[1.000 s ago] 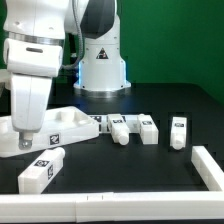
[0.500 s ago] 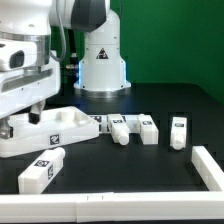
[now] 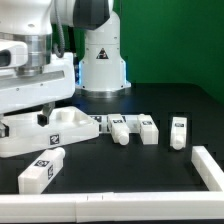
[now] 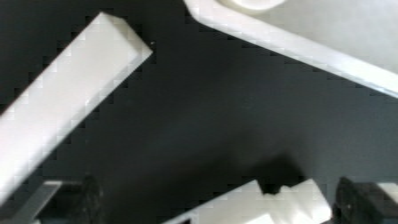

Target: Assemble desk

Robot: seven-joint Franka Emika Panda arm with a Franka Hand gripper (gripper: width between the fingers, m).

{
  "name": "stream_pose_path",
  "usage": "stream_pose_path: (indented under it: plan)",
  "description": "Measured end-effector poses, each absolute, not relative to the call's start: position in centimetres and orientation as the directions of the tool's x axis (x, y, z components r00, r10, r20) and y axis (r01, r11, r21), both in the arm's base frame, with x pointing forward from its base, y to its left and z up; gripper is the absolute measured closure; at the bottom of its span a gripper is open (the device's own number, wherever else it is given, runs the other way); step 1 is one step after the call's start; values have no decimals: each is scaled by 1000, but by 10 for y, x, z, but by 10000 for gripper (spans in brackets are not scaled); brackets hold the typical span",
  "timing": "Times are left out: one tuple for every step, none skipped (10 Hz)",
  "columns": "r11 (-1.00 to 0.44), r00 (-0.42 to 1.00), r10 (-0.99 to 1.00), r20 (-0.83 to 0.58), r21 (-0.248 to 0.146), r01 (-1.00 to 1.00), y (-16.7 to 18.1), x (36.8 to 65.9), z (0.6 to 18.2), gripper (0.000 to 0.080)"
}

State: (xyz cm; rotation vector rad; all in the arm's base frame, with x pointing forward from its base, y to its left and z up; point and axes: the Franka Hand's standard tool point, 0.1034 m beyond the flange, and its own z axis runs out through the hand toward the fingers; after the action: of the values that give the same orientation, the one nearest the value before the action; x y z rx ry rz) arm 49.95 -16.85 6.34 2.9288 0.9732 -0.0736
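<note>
Above the black table, in front of the wide flat white plastic tabletop (image 3: 62, 125) of the desk kit, the 2-finger gripper (image 4: 205, 200) hangs with its pincer wide apart, holding nothing. The tabletop lies flat on the black table (image 3: 130, 175).

- Legs: 1 small square-section white front leg (image 3: 40, 172) lies just in front of the tabletop. Off the tabletop's edge on the exterior view's right lie the nearest leg (image 3: 120, 128), the middle leg (image 3: 147, 128) and the farthest leg (image 3: 178, 132).
- Risk, my guess: a finger coming down on the tabletop's raised rim could shove or tip it, knocking the nearest leg askew.
- Hidden: the glossy white robot arm (image 3: 30, 60) covers the tabletop's far end, but a corner socket is visible.
- Unclear: a tagged white piece touching the tabletop may be a leg or part of the tabletop.
- Wrist view: blurred. I cannot identify the long white bar (image 4: 80, 110) or the white shape between the fingers.
</note>
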Motion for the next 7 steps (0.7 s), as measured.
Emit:
stream_pose_path:
  plan:
    - [-872,871,488,-50,24,490,-179,486,62,150]
    - [-913,913,407,-34,21,407,-183,479,59,150]
    - [-942,942,335,-28,-6,335,-183,476,57,150]
    - [-940,940,340,-27,-5,340,-182,477,57,150]
    - [-937,937,349,-28,-6,349,-181,477,57,150]
    - [-911,911,412,-28,-7,412,-186,474,57,150]
    - [-862,861,507,-30,-14,507,-203,462,55,150]
